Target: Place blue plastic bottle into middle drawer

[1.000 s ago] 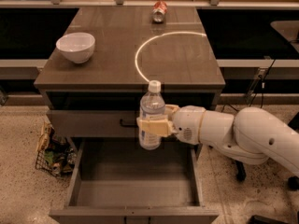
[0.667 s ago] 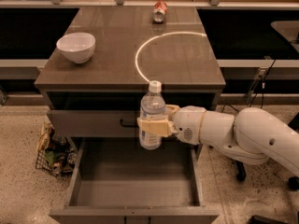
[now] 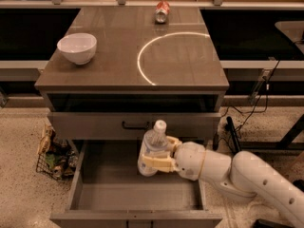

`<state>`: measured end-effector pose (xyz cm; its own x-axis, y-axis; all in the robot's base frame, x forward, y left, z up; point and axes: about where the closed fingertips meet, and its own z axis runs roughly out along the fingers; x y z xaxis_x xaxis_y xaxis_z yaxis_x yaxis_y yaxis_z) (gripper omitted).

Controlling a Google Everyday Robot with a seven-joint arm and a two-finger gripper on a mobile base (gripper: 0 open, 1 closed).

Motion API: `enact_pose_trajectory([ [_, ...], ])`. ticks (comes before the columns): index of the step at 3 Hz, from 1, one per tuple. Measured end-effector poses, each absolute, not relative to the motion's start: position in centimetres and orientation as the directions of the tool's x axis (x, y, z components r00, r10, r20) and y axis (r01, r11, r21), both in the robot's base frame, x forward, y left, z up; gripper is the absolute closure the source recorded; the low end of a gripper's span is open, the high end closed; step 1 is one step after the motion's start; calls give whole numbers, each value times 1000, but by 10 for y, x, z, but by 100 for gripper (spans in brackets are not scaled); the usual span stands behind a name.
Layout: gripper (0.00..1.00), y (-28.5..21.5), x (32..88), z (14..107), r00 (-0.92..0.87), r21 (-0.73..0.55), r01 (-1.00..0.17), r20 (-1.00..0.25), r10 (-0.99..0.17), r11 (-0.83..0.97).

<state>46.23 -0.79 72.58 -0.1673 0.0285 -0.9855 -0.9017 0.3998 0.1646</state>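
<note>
The blue plastic bottle [image 3: 153, 146], clear with a white cap and a pale label, is held upright inside the open middle drawer [image 3: 109, 194], towards its back right. My gripper [image 3: 159, 156] comes in from the right on a white arm and is shut on the bottle's body, with pale fingers [image 3: 156, 163] wrapped round it. Whether the bottle's base rests on the drawer's grey floor I cannot tell.
A closed grey drawer front with a dark handle [image 3: 135, 125] is above the open drawer. On the cabinet top stand a white bowl [image 3: 76, 47] at the left and a small red can [image 3: 162, 11] at the back. A wire basket [image 3: 53, 156] sits on the floor at the left.
My gripper has lowered the bottle from in front of the upper drawer front down into the open middle drawer. The grip is unchanged.
</note>
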Motion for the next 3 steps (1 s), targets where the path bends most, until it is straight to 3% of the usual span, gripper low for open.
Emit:
enact_pose_trajectory([
  [1, 100, -1, 451, 682, -133, 151, -927, -988, 74, 344],
  [3, 100, 42, 468, 600, -109, 107, -948, -994, 8, 300],
])
